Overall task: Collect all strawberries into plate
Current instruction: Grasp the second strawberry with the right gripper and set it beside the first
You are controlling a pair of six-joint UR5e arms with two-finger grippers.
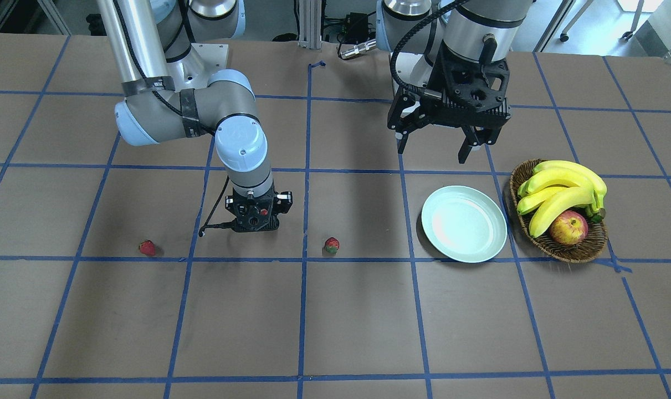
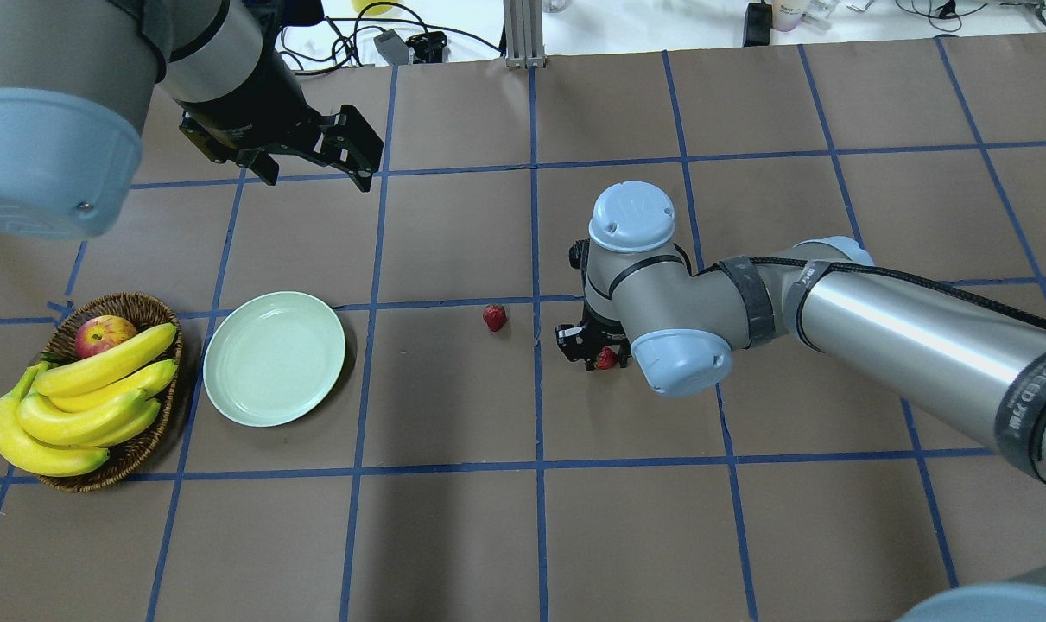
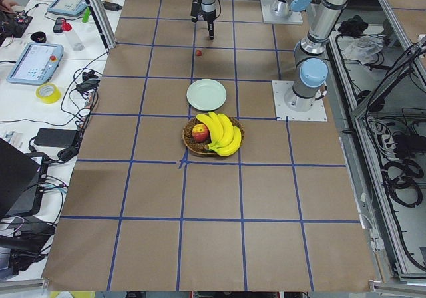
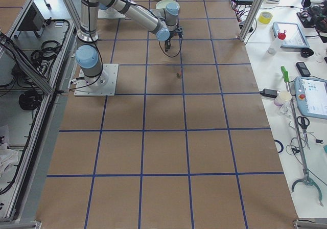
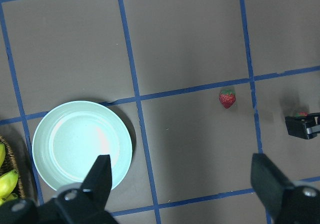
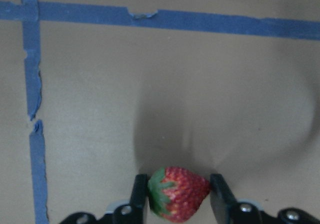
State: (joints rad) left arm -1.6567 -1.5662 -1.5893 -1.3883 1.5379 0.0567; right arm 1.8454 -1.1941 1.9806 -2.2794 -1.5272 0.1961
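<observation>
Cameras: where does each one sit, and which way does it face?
Front-facing: across the table, facing robot; both arms.
Overhead: behind robot, looking down; both arms.
Exterior left: table's left end; left arm nearer.
Exterior right: table's right end; right arm nearer.
Left wrist: above plate; open left gripper.
Right wrist: right gripper closing on strawberry.
Both wrist views show that strawberry.

Nothing can be read; pale lettering on the right arm's dark band (image 2: 1025,413) is too blurred

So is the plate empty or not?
Empty. The plate shows only bare glossy surface in the overhead and left wrist views; nothing lies on it.
</observation>
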